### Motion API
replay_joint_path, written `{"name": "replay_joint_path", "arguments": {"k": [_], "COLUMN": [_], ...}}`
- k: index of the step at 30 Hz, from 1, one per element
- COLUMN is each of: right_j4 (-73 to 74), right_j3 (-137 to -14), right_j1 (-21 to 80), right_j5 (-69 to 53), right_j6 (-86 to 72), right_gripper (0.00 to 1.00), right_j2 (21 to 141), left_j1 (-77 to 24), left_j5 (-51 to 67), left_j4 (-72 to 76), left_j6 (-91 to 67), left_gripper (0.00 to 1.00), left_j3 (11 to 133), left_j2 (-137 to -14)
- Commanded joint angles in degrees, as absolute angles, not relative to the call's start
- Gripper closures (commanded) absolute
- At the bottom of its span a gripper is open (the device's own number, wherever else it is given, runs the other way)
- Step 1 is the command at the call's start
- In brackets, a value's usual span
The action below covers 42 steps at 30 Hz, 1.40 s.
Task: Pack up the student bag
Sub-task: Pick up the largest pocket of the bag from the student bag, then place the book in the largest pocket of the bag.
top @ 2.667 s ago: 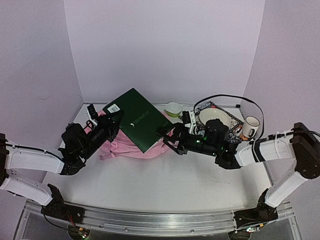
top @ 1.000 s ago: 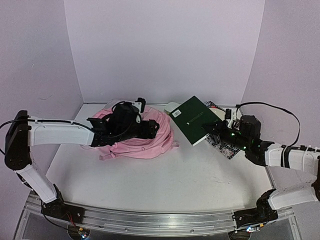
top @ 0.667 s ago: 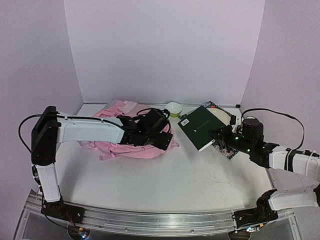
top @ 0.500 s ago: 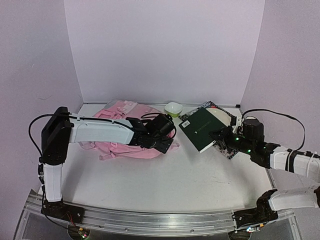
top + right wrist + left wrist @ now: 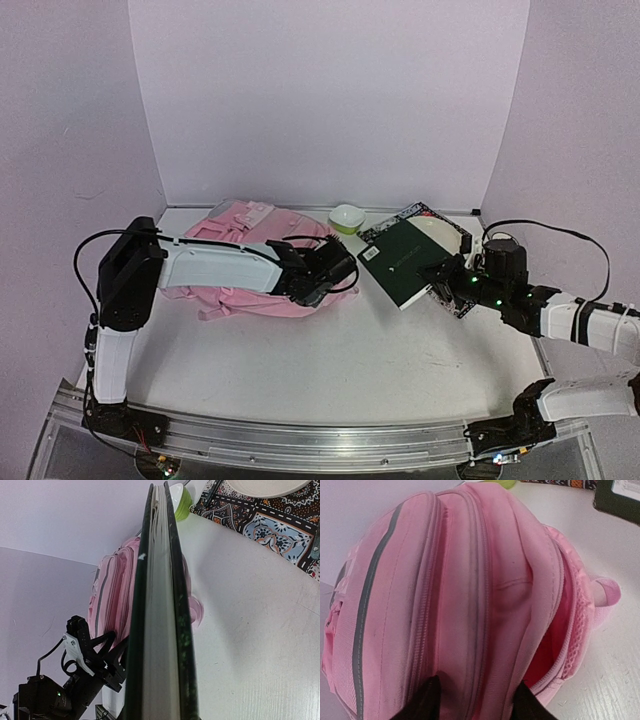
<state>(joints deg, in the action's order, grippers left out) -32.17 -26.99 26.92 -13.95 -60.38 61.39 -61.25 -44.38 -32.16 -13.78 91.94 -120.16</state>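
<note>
The student bag (image 5: 250, 260) is a pink backpack lying at the back left, its zipped mouth gaping toward the right with red lining (image 5: 550, 645) showing. My left gripper (image 5: 335, 262) is at the bag's right end; in the left wrist view its black fingers (image 5: 427, 702) pinch a raised fold of the bag's top panel (image 5: 470, 580). My right gripper (image 5: 447, 275) is shut on the lower edge of a dark green book (image 5: 402, 258), held tilted to the right of the bag. The right wrist view shows the book edge-on (image 5: 160, 620), hiding the fingers, with the bag (image 5: 112, 590) behind it.
A small green-and-white bowl (image 5: 347, 217) stands at the back between bag and book. A patterned mat (image 5: 270, 527) with a cream plate (image 5: 445, 232) lies behind the book. Purple walls close in the back and both sides.
My left gripper stayed at the bag's open end. The right arm held the book steady.
</note>
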Motion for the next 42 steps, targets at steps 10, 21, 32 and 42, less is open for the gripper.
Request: {"name": "replay_joint_path", "arguments": {"k": [10, 21, 32, 42], "right_j4": [-49.0, -62.1, -66.8, -65.2], "right_j3": [-29.8, -35.0, -43.1, -49.5], "right_j1": [27.5, 38.4, 45.0, 48.9], "right_j5": [-23.3, -22.4, -20.5, -14.1], "right_j6": [-68.8, -75.2, -77.1, -75.0], "right_gripper": [1.0, 1.0, 1.0, 1.0], "right_j2": [64.1, 75.0, 85.4, 95.9], "left_j1": [-61.1, -62.1, -62.6, -62.7], "left_j5": [-39.3, -25.5, -16.8, -7.9], "left_j4": [-35.4, -34.8, -30.7, -23.7], "left_j6": [-16.7, -19.3, -19.8, -20.4], "left_gripper": [1.0, 1.0, 1.0, 1.0], "left_j3": [92.7, 91.3, 88.5, 87.1], "left_j2": [-104.3, -93.4, -88.5, -87.3]}}
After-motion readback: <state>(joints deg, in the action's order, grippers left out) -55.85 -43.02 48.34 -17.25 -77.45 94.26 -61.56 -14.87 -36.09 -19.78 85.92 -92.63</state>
